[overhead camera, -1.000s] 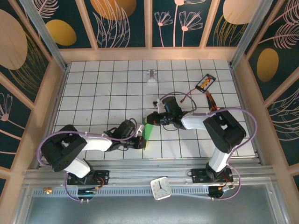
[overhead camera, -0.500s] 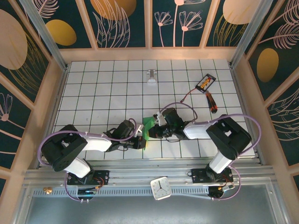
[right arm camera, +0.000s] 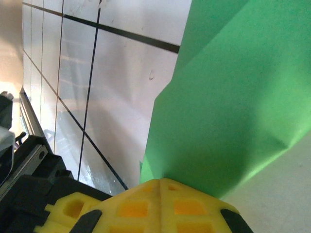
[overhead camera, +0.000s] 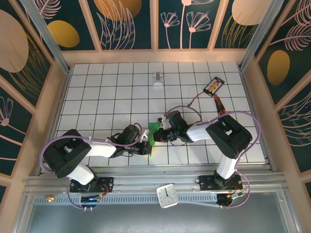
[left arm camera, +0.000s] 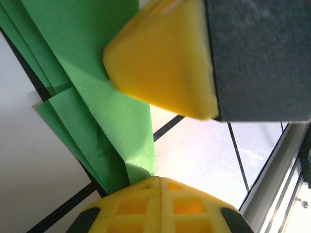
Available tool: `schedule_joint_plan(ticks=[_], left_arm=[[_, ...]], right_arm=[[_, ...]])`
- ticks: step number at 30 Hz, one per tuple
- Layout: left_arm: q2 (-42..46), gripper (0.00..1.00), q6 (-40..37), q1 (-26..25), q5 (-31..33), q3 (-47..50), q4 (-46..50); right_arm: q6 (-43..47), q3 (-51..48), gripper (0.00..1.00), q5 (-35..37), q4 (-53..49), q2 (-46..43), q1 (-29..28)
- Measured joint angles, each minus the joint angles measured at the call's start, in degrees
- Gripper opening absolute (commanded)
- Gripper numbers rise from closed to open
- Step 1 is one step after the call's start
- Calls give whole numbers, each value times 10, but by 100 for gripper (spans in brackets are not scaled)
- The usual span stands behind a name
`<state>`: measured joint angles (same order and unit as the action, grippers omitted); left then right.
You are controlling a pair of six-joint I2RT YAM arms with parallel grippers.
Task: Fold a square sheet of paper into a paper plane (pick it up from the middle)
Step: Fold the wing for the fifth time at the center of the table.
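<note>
The square sheet of paper, bright green, is folded into several layers and stands up off the tiled table between my two grippers. My left gripper is shut on its near lower edge; in the left wrist view the yellow fingertips pinch the paper, with the other arm's yellow finger just above. My right gripper is shut on the paper's right side; in the right wrist view the closed pads grip a broad green flap. The grippers hide the paper's full outline.
A red-handled screwdriver and an orange-and-black device lie at the back right. A small white object sits at the back centre. The metal front rail runs just in front of the grippers, with a clock below it.
The paper is still held up between the grippers. The right gripper has shifted nearer and lower with it. The left gripper has barely moved.
</note>
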<state>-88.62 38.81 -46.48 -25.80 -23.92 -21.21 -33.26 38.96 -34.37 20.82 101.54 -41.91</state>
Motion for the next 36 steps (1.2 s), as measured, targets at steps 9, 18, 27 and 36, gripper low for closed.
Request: schedule_joint_plan(ticks=[9, 18, 27, 36], left_arm=[[-1, 0, -1, 1, -3, 0, 0], [-2, 0, -7, 1, -4, 0, 0], [-1, 0, -7, 1, -4, 0, 2], [1, 0, -7, 1, -3, 0, 2]], right_arm=[[10, 34, 0, -22, -18, 33, 18], [18, 79, 0, -6, -49, 56, 56], [19, 128, 0, 2, -93, 81, 77], [30, 172, 0, 24, -108, 103, 125]])
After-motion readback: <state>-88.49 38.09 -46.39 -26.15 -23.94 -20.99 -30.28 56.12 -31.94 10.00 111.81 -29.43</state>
